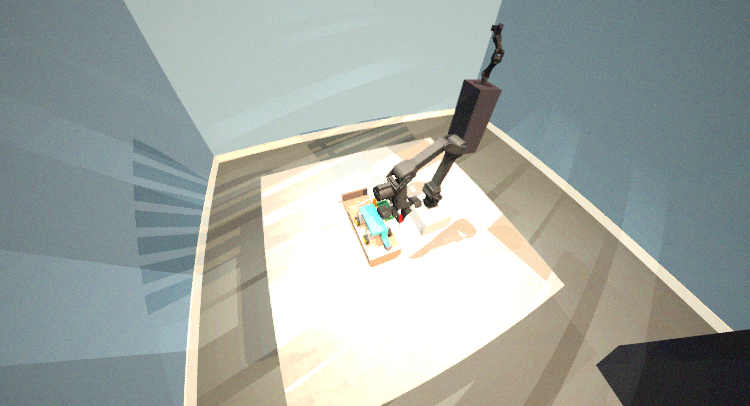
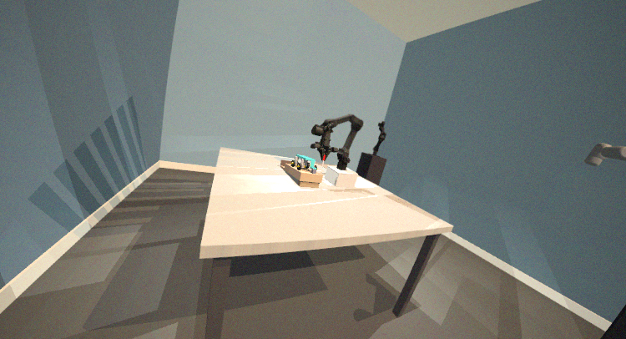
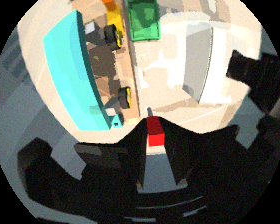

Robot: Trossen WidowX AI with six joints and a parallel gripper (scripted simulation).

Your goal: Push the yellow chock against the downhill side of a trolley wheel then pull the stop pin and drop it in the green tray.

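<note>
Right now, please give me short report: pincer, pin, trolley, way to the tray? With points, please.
Pincer (image 1: 400, 218) (image 2: 324, 156) (image 3: 151, 120) shut on stop pin (image 1: 400, 219) (image 2: 324, 158) (image 3: 155, 131). Trolley (image 1: 373, 219) (image 2: 305, 159) (image 3: 71, 75) on ramp (image 1: 384, 257) (image 2: 310, 177) (image 3: 133, 75). Green tray (image 1: 387, 205) (image 3: 144, 21) ahead; nothing visible blocking in wrist view.

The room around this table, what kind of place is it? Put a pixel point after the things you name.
Probably a robot test room: a black robot arm (image 1: 422, 159) (image 2: 339, 122) works over a big table (image 1: 325, 309) (image 2: 306, 214), a second arm (image 1: 497, 52) (image 2: 381, 138) stands on a pillar behind, and plain blue walls surround them.

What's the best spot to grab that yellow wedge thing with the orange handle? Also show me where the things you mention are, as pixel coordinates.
Probably its orange handle (image 1: 375, 201) (image 3: 109, 2), from above: the handle looks to be the highest part of the chock (image 3: 115, 19), and the trolley (image 1: 373, 219) (image 2: 305, 159) (image 3: 71, 75) stands close beside it, leaving less room from that side.
</note>
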